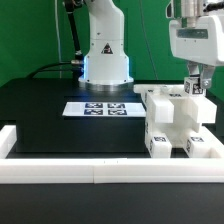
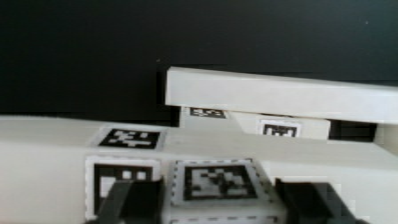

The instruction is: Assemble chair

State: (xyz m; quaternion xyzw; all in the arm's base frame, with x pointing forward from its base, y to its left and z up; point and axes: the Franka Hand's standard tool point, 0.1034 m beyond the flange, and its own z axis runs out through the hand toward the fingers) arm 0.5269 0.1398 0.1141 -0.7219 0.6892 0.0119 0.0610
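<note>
The chair [image 1: 172, 122] stands partly joined at the exterior view's right, a blocky white stack of tagged pieces. My gripper [image 1: 194, 92] has come down on its top far corner. In the wrist view the gripper [image 2: 217, 206] is shut on a small white chair piece [image 2: 217, 183] with a square tag facing the camera. Dark fingers [image 2: 121, 200] press on both its sides. Beyond it lie a thick white slab [image 2: 285, 93] and a flat white chair face with another tag [image 2: 128, 138]. Where the held piece meets the chair is hidden.
The marker board [image 1: 103, 108] lies on the black table [image 1: 50, 115] in front of the robot base [image 1: 105, 55]. A low white border rail [image 1: 90, 172] runs along the front edge and turns up the exterior view's left [image 1: 8, 140].
</note>
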